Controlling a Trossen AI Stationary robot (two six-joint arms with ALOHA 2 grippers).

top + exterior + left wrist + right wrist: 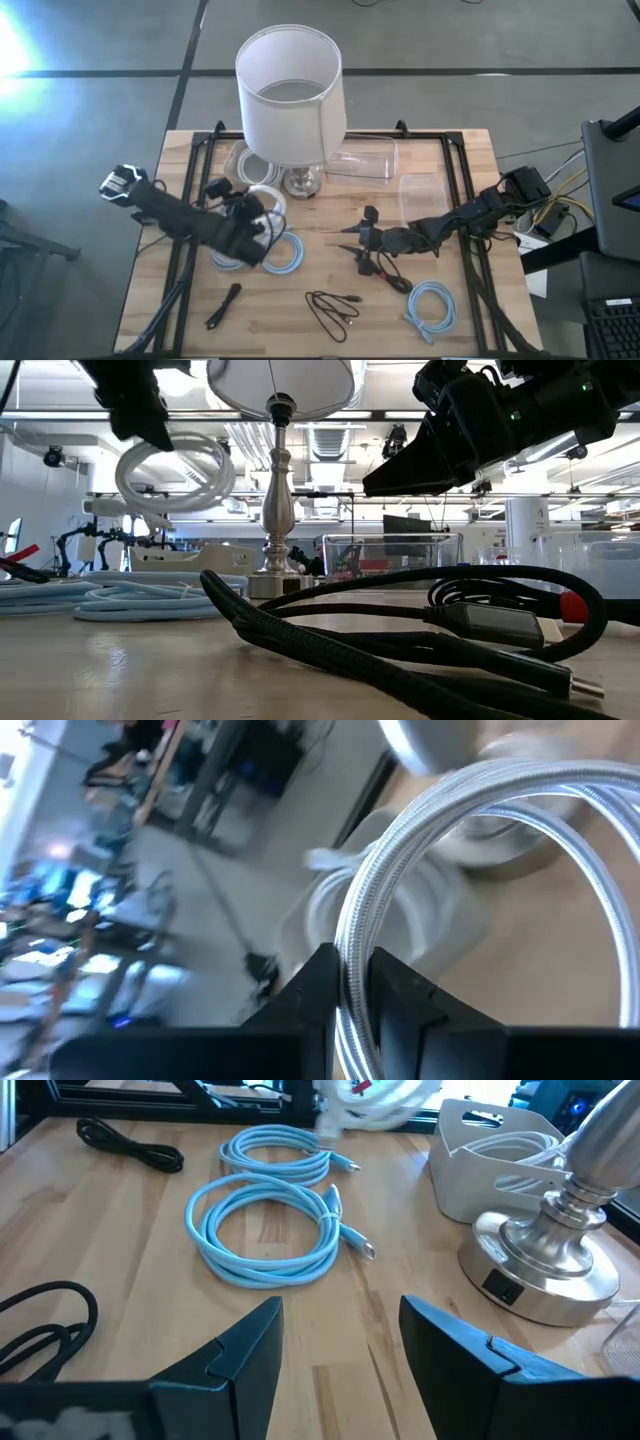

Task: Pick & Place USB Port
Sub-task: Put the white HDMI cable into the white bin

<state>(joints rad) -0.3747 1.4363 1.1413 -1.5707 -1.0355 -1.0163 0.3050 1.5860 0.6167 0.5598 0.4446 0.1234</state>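
Note:
My left gripper (256,213) is over the table's left half, shut on a white braided cable coil (266,199). In the low view the coil (176,472) hangs in the air beside the lamp stem. My right gripper (364,238) hovers open near the table's middle, above a black cable with a red mark (378,265). In its wrist view the fingers (340,1350) stand over bare wood, facing two light-blue cable coils (268,1232). A white bin (486,1162) by the lamp base holds more white cable. My left gripper pinches a bundle of strands of the white coil (356,982) between its two fingers. The loop (470,810) runs out ahead of the fingertips. The coil is lifted clear of the table and hangs below the gripper (128,400).
A lamp with a white shade (290,88) and metal base (301,183) stands at the far middle, clear containers (362,160) to its right. Black cables (334,311) (222,305) and a light-blue coil (432,306) lie along the near side. Black rails (182,250) run down both table sides.

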